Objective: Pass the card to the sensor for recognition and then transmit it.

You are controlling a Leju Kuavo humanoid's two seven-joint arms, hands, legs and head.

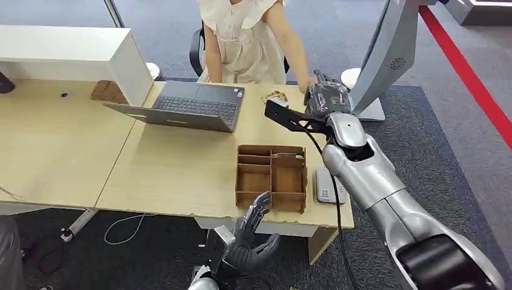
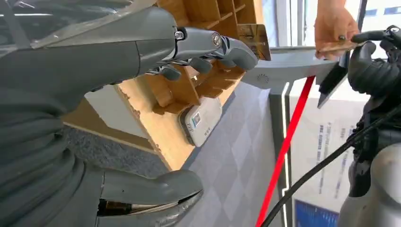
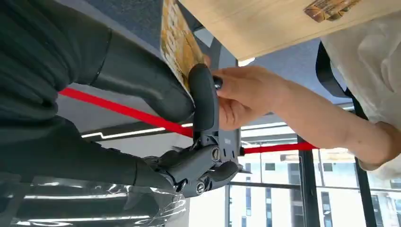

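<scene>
While my right hand (image 1: pixel 326 96) is stretched to the far edge of the desk (image 1: pixel 181 169), at about 1 o'clock from the tray (image 1: pixel 272 177), it has the card (image 3: pixel 178 45) pinched between thumb and a finger. The right wrist view shows this best: the card stands edge-on in the pinch, so one end sticks out free for a handover. A person's hand (image 3: pixel 241 97) is on that card too, fingers right against my fingertip. So the card sits at the transfer point, held from both sides. I judge the sensor pass is done and this is the transmit step, but that's a read from the pose alone.

In the head view the card is hard to make out behind the hand; a second card-like piece (image 1: pixel 276 95) lies on the desk just beside, at 9 o'clock of my hand. Can't say what it is.

The reader (image 1: pixel 329 186) lies flat at 3 o'clock of the tray, touching or nearly touching it, near the desk's front edge, handy for a quick swipe.

My left hand (image 1: pixel 250 238) is parked low off the front edge, at 6 o'clock of the tray, fingers spread, holding nothing. It's clear of the right arm's path.

Laptop (image 1: pixel 193 106) is at 11 o'clock of the tray, out of play.

Risk: release too early and the card drops.
</scene>
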